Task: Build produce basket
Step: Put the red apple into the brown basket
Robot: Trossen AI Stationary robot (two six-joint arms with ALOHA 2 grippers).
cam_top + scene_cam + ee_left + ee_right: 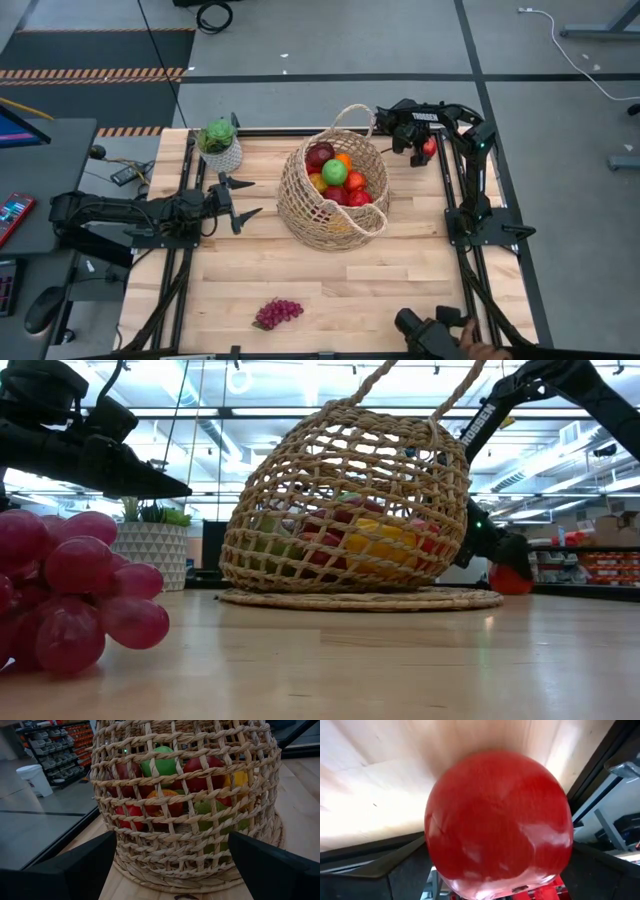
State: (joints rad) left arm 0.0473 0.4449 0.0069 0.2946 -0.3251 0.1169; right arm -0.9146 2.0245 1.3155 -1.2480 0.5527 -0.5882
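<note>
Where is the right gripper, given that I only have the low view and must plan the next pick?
Observer: The right gripper is at the table's far right corner, beyond the basket.
Operator: Is it near any fruit?
Observer: Yes, a red round fruit fills its wrist view, lying on the wood near the table's edge.
Operator: And the left arm?
Observer: The left gripper is open, pointing at the basket from the left side. The grapes lie alone near the front edge.
</note>
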